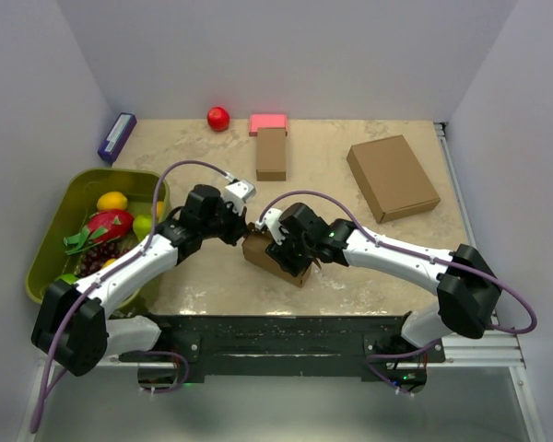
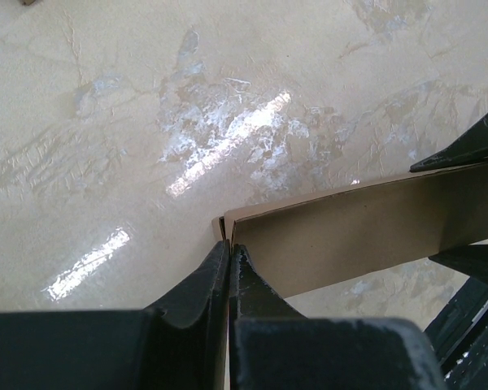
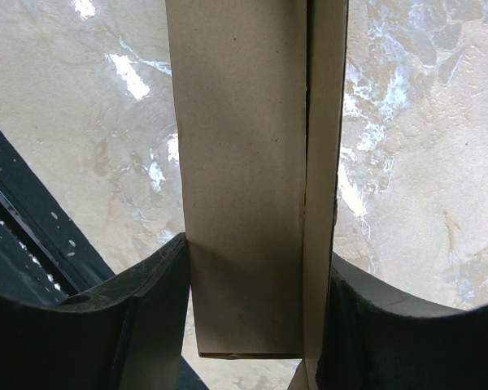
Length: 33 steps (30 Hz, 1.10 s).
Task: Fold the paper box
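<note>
The paper box (image 1: pixel 269 260) is a small brown cardboard piece held up at the middle of the table, between both arms. My left gripper (image 1: pixel 247 224) is shut on a thin edge at its left end. In the left wrist view the fingertips (image 2: pixel 230 246) pinch that edge, and a long brown panel (image 2: pixel 366 231) runs off to the right. My right gripper (image 1: pixel 284 250) is shut across the box's body. In the right wrist view its fingers (image 3: pixel 256 252) press both sides of the upright panels (image 3: pixel 244 146).
A green bin (image 1: pixel 111 173) of fruit stands at the left. At the back lie a narrow brown box (image 1: pixel 271 153), a pink block (image 1: pixel 268 122), a red ball (image 1: pixel 218 118) and a purple item (image 1: pixel 117 137). A larger brown box (image 1: pixel 393 177) sits back right.
</note>
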{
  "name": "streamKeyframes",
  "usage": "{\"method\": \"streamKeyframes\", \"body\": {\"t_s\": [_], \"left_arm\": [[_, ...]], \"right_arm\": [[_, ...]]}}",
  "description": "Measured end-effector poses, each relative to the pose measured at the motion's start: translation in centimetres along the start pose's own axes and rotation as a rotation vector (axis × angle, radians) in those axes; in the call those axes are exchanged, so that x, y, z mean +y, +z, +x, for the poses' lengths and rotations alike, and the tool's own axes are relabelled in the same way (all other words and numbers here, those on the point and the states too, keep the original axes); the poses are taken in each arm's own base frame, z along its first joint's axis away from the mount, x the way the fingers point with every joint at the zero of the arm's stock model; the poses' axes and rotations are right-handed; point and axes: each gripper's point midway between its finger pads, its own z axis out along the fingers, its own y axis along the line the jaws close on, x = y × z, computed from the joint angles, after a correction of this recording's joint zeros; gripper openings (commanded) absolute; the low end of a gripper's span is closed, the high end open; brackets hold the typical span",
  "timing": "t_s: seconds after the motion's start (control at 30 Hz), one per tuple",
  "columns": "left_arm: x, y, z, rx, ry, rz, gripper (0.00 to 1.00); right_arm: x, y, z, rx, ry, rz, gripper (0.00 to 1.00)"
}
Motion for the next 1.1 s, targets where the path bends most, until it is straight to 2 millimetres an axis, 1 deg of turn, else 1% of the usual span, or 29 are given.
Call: {"method": "streamKeyframes", "body": {"t_s": [0.37,0.67,0.93,1.1], "left_arm": [[0.0,0.8,-0.1,-0.007,-0.031,0.001,0.00],[-0.1,0.9,0.0,-0.009,-0.042,-0.003,0.00],[-0.2,1.0,-0.1,-0.010,-0.038,-0.006,0.00],[-0.2,1.2,0.0,-0.010,-0.034,-0.011,0.00]], "right_arm": [[-0.1,0.0,0.1,0.003,0.002,0.005,0.42],[-0.2,0.0,0.1,0.005,0.006,0.012,0.41],[-0.6,0.1,0.3,0.009,0.006,0.030,0.39],[-1.4,0.2,0.3,-0.002,0.006,0.041,0.39]]}}
